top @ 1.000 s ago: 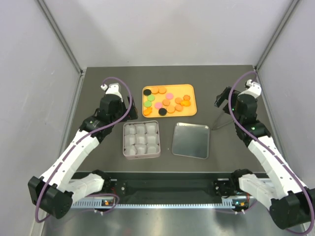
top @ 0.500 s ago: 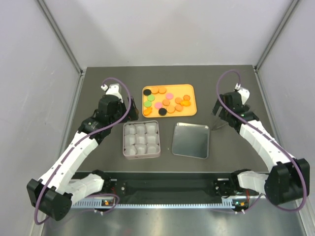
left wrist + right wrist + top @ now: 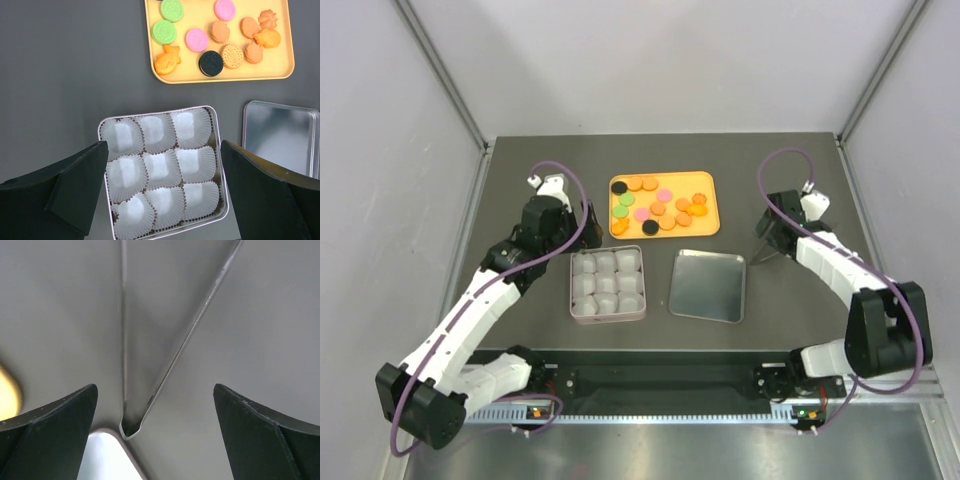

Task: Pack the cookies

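Observation:
The cookies [image 3: 660, 205] lie spread out on an orange tray [image 3: 710, 182] at the back middle; the left wrist view shows green, pink, black and orange cookies [image 3: 220, 37]. A square tin [image 3: 573, 290] lined with white paper cups holds no cookie. My left gripper [image 3: 584, 220] hangs open left of the tray, and from its wrist view my left gripper [image 3: 164, 145] stands over the tin [image 3: 101, 165]. My right gripper [image 3: 770, 226] is open, low over metal tongs [image 3: 767, 252]. In its own view my right gripper [image 3: 154, 387] straddles the tongs [image 3: 150, 395].
The tin's lid [image 3: 708, 285] lies flat right of the tin, its corner [image 3: 107, 457] just below the tongs' bend. The lid [image 3: 282, 135] also shows in the left wrist view. Grey walls close the table at the left, back and right.
My right arm has folded in and lowered, bringing its gripper down over the tongs. The left arm has hardly moved. Both grippers stayed open.

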{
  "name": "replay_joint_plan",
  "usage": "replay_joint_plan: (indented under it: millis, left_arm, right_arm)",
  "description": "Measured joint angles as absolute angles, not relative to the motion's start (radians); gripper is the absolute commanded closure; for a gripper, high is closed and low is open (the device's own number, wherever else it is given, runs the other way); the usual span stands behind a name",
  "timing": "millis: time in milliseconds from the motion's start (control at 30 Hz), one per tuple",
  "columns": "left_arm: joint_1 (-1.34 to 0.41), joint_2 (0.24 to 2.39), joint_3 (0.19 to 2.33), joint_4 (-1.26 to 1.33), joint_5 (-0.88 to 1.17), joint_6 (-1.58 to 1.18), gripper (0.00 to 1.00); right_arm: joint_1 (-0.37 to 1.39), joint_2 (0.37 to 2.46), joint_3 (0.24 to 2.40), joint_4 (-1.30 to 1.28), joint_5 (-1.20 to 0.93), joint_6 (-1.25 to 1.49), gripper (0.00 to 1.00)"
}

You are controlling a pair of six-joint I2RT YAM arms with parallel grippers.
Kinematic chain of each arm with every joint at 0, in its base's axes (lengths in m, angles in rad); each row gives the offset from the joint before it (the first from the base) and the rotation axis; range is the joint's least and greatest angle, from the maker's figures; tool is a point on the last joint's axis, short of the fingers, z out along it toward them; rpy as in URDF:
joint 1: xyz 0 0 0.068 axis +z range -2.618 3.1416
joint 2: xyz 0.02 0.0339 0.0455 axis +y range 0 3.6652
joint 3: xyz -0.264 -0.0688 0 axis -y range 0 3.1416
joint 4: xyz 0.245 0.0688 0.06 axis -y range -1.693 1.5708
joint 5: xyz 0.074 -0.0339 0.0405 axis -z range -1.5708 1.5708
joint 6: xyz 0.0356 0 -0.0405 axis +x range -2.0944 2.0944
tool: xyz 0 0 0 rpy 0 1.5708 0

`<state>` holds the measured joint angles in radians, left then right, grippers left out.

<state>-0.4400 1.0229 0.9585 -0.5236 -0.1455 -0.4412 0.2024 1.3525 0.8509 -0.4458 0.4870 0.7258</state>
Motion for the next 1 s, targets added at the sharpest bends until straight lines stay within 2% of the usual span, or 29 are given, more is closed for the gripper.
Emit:
replay_joint_plan:
  millis: [267, 533, 633, 733, 767, 833, 867, 1000]
  left_arm:
    - [-0.44, 1.023, 0.953, -0.523, -0.145, -0.441, 0.01]
    - [-0.44, 1.023, 0.952, -0.522, -0.145, -0.441, 0.01]
    - [-0.44, 1.023, 0.95, -0.522, -0.145, -0.441, 0.01]
    - [-0.44, 1.023, 0.949, -0.522, -0.145, -0.441, 0.01]
    - [-0.44, 1.023, 0.948, -0.522, -0.145, -0.441, 0.01]
    - [-0.44, 1.024, 0.946, -0.522, -0.145, -0.441, 0.01]
    - [-0.44, 1.024, 0.946, -0.522, -0.145, -0.442, 0.01]
    - [-0.44, 1.024, 0.945, -0.522, -0.145, -0.442, 0.01]
  right_arm:
    - [0.105, 1.516, 0.859, -0.378, 0.446, 0.727, 0.0]
    - [0.094, 1.7, 0.985, -0.353, 0.41, 0.656, 0.0]
    - [0.094, 1.723, 1.008, -0.344, 0.401, 0.638, 0.06]
    - [0.094, 1.748, 1.035, -0.341, 0.398, 0.614, 0.15]
    - [0.094, 1.758, 1.045, -0.341, 0.398, 0.601, 0.24]
    - [0.093, 1.775, 1.068, -0.341, 0.397, 0.58, 0.34]
    - [0.093, 1.779, 1.077, -0.342, 0.397, 0.57, 0.45]
    - [0.093, 1.794, 1.126, -0.347, 0.394, 0.522, 0.61]
